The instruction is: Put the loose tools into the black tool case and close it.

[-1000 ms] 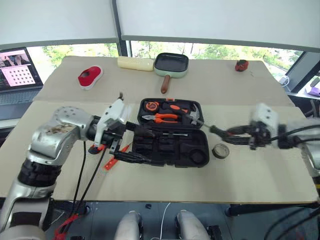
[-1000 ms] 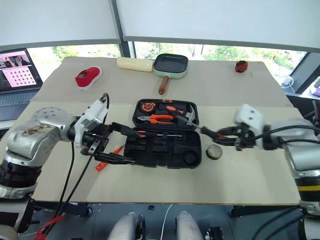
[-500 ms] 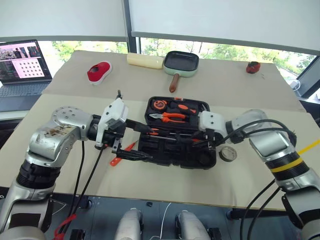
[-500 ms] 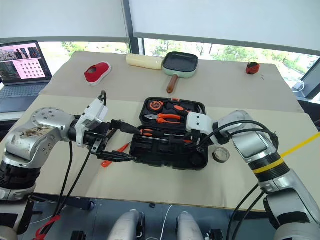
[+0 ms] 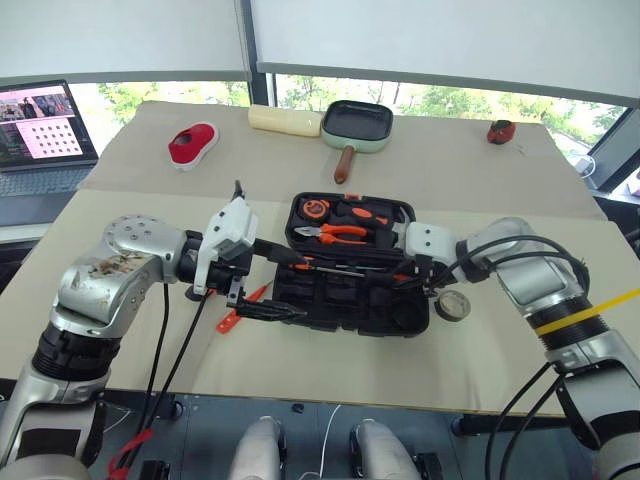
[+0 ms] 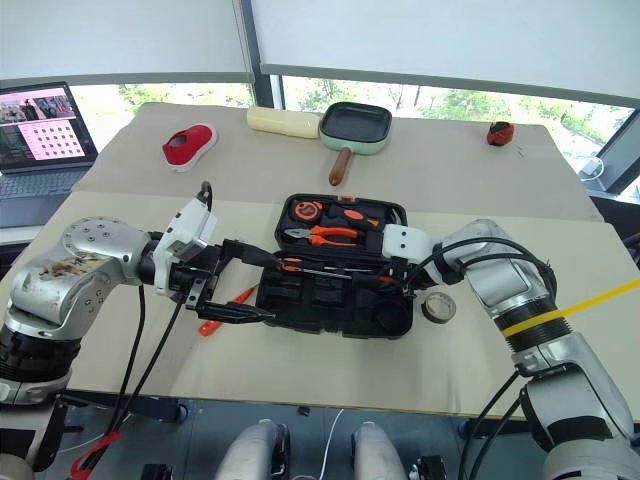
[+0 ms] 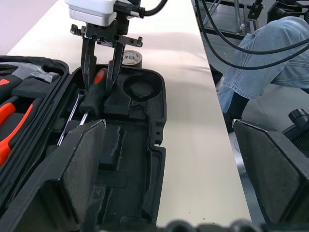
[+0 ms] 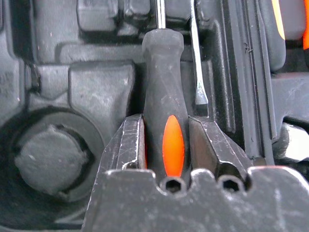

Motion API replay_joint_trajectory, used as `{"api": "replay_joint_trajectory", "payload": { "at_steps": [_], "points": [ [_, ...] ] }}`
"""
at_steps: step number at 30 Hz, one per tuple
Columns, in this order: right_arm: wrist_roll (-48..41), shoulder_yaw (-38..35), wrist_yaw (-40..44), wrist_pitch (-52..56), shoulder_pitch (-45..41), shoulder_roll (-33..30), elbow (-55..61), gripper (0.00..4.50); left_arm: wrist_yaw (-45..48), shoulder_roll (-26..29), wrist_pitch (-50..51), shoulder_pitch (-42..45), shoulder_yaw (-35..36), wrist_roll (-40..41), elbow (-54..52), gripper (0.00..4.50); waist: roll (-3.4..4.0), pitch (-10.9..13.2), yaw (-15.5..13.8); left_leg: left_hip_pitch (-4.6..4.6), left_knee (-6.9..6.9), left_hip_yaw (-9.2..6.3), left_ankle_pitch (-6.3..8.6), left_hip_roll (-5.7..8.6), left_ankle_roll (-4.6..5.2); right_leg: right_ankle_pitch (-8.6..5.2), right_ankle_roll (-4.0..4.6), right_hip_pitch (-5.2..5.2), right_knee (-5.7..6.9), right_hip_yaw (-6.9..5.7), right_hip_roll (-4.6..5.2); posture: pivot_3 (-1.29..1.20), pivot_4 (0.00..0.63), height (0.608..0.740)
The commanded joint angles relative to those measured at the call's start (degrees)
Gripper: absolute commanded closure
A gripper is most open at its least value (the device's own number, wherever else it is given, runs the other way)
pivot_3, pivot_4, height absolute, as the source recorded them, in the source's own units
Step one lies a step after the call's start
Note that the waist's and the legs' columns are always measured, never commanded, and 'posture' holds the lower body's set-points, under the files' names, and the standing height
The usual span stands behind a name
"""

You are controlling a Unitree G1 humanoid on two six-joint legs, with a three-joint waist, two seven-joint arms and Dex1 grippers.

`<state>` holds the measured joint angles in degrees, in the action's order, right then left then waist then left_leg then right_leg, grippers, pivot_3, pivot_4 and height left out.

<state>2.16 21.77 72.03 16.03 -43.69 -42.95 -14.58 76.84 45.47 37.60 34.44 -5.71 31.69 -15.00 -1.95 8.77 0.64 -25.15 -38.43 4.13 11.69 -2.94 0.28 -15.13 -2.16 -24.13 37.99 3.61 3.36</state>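
I can read no writing on the tools. At frame centre the black tool case lies open. My right wrist view shows the right gripper pinching a screwdriver handle over a slot. The left gripper is spread wide at the case's left edge. The tape roll lies just right of the case, a pan far behind
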Motion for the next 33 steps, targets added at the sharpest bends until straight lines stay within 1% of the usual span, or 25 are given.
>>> {"api": "replay_joint_trajectory", "payload": {
  "at_steps": [1, 2, 3, 5, 6, 9, 10, 14, 16, 17, 18, 20, 27, 30, 33],
  "points": [
    [-0.88, -2.49, -0.17, -0.12, -1.77, 0.79, 0.69, 1.5, -0.42, -0.28, -1.22, 1.19, 0.37, 0.25, -0.17, 0.0, 0.0, 0.0, 0.04, 0.0, 0.0, 0.0, 0.0, 0.0, 0.0, 0.0, 0.0, 0.0, 0.0, 0.0, 0.0, 0.0, 0.15, 0.74],
    [-1.18, -2.84, -0.23, 0.42, -2.05, 1.06, 0.96, 1.15, -0.42, -0.31, -1.32, 1.2, 0.34, 0.18, -0.06, 0.0, 0.0, 0.0, 0.06, 0.0, 0.0, 0.0, 0.0, 0.0, 0.0, 0.0, 0.0, -0.01, 0.0, 0.0, 0.0, 0.0, 0.15, 0.74],
    [-1.51, -3.29, -0.36, 0.98, -2.41, 1.43, 1.25, 0.9, -0.42, -0.38, -1.42, 1.26, 0.29, 0.11, 0.09, 0.0, 0.0, 0.0, 0.06, 0.0, 0.01, -0.01, 0.0, 0.0, 0.0, 0.0, 0.0, -0.01, 0.0, 0.0, 0.0, 0.0, 0.15, 0.74],
    [-2.91, -5.01, -2.17, 3.71, -3.69, 3.58, 1.86, 0.15, -0.46, -0.74, -1.67, 1.64, 0.02, -0.08, 0.65, 0.0, 0.0, 0.0, 0.14, 0.0, 0.01, -0.01, 0.0, -0.01, 0.0, 0.0, 0.0, -0.01, 0.0, 0.0, -0.01, 0.0, 0.15, 0.74],
    [-3.43, -5.64, -2.86, 5.03, -3.97, 4.5, 2.11, 0.15, -0.48, -0.86, -1.78, 1.7, -0.07, -0.15, 0.77, 0.0, 0.0, 0.0, 0.29, 0.0, 0.01, -0.01, 0.0, -0.01, 0.0, 0.0, 0.01, -0.01, 0.02, 0.0, -0.01, 0.0, 0.15, 0.74],
    [-3.45, -6.03, -4.73, 7.44, -3.69, 6.53, 1.86, 0.7, -0.44, -1.21, -2.33, 1.96, -0.47, -0.56, 1.42, 0.0, 0.0, 0.0, 0.23, 0.0, 0.01, -0.02, 0.0, -0.01, 0.0, 0.01, 0.01, -0.03, 0.05, 0.0, -0.03, 0.0, 0.15, 0.74],
    [-3.31, -5.88, -5.12, 7.82, -3.39, 6.84, 1.81, 1.1, -0.4, -1.25, -2.52, 2.01, -0.57, -0.64, 1.61, 0.0, 0.0, 0.0, 0.19, 0.0, 0.01, -0.02, 0.0, -0.01, 0.0, 0.01, 0.01, -0.03, 0.04, 0.0, -0.02, 0.0, 0.15, 0.74],
    [-3.04, -5.16, -6.0, 8.25, -1.82, 7.42, 2.39, 2.41, -0.11, -1.23, -3.09, 2.12, -0.71, -0.79, 2.05, 0.0, 0.0, 0.01, -0.04, -0.02, 0.0, 0.0, 0.0, 0.0, 0.0, 0.0, 0.01, -0.01, 0.02, 0.0, 0.0, 0.0, 0.15, 0.74],
    [-3.21, -4.9, -6.13, 8.81, -0.76, 7.68, 3.16, 3.16, 0.04, -1.16, -3.23, 2.27, -0.72, -0.78, 2.27, 0.0, 0.0, 0.0, -0.03, -0.02, -0.01, 0.0, 0.0, 0.01, 0.0, 0.0, 0.01, -0.01, 0.02, 0.0, 0.0, 0.0, 0.15, 0.74],
    [-3.53, -4.77, -6.06, 9.35, -0.17, 7.87, 3.8, 3.43, 0.15, -1.15, -3.39, 2.5, -0.78, -0.89, 2.65, 0.0, 0.0, 0.0, 0.02, -0.02, -0.01, 0.0, 0.0, 0.0, 0.0, 0.0, 0.01, -0.01, 0.02, 0.0, 0.0, 0.0, 0.15, 0.74],
    [-3.78, -4.59, -5.87, 9.76, 0.4, 7.98, 4.64, 3.85, 0.26, -1.12, -3.53, 2.66, -0.79, -0.97, 2.95, 0.0, 0.0, 0.0, 0.07, -0.02, -0.01, -0.01, 0.0, 0.0, 0.0, 0.0, 0.01, -0.02, 0.03, 0.0, 0.0, 0.0, 0.15, 0.74],
    [-4.11, -4.28, -5.6, 10.45, 1.21, 8.15, 5.99, 4.48, 0.44, -1.12, -3.75, 3.01, -0.86, -1.16, 3.53, 0.0, 0.0, 0.0, 0.08, -0.02, -0.01, -0.01, 0.0, 0.0, 0.0, 0.0, 0.01, -0.02, 0.04, 0.0, -0.01, 0.0, 0.15, 0.74],
    [-2.67, -2.61, -6.63, 9.73, 2.69, 8.92, 6.56, 4.48, 0.62, -1.37, -4.22, 3.72, -1.22, -1.63, 4.5, 0.0, 0.0, 0.0, 0.19, -0.01, 0.0, -0.02, 0.0, -0.01, 0.0, 0.0, 0.01, -0.02, 0.04, 0.0, -0.03, 0.0, 0.15, 0.74],
    [-2.71, -3.36, -7.71, 10.01, 2.05, 9.58, 6.2, 4.48, 0.58, -1.39, -4.38, 3.8, -1.26, -1.76, 4.73, 0.0, 0.0, 0.0, 0.29, -0.01, 0.0, -0.02, 0.0, -0.01, 0.0, 0.0, 0.01, -0.02, 0.04, 0.0, -0.03, 0.0, 0.15, 0.74],
    [-3.83, -3.75, -6.33, 10.84, 2.69, 8.9, 7.84, 4.48, 0.68, -1.45, -4.33, 3.71, -1.15, -1.85, 4.73, 0.0, 0.0, 0.0, 0.35, -0.01, 0.01, -0.02, 0.0, -0.01, 0.0, 0.0, 0.01, -0.03, 0.04, 0.0, -0.03, 0.0, 0.15, 0.74]
  ]
}}
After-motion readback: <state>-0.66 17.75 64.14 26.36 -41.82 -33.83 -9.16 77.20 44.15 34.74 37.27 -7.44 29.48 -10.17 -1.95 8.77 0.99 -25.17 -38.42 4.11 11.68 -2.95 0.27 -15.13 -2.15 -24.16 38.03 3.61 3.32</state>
